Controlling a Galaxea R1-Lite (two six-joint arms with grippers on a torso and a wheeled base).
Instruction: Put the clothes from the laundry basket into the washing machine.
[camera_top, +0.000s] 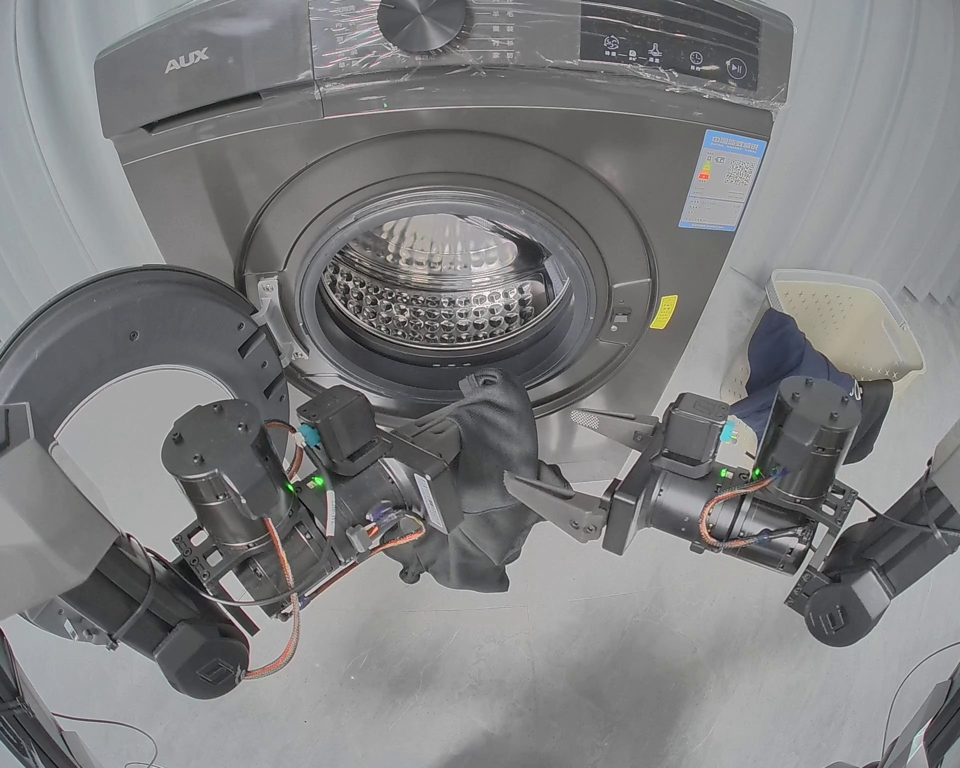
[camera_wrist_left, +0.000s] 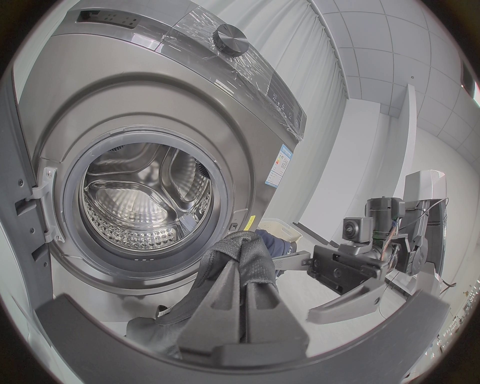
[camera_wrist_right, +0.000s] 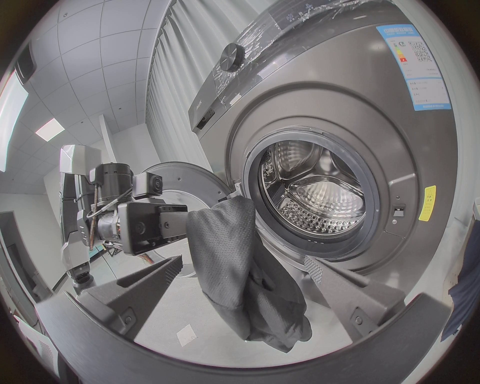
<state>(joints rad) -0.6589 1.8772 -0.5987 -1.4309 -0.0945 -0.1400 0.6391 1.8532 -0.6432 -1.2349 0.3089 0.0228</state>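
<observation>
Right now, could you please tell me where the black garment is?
The black garment hangs centre in the head view, clamped in the left gripper just below the washing machine's drum opening, the open right gripper to its right.

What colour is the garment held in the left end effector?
The fabric garment is black with a fine mesh weave, clearest in the right wrist view.

- Black, mesh-textured cloth garment (camera_top: 495, 450): bunched and clamped in the left pincer (camera_wrist_left: 244, 280), hanging limp just in front of the machine's opening.
- Grey metallic front-loading washing machine (camera_top: 200, 190): its round door (camera_top: 120, 320) is swung wide open to the robot's left, exposing the steel drum (camera_top: 440, 290).
- Cream perforated plastic laundry basket (camera_top: 850, 320): beside the machine's right side, with a navy garment (camera_top: 785, 355) draped over its near rim.
</observation>
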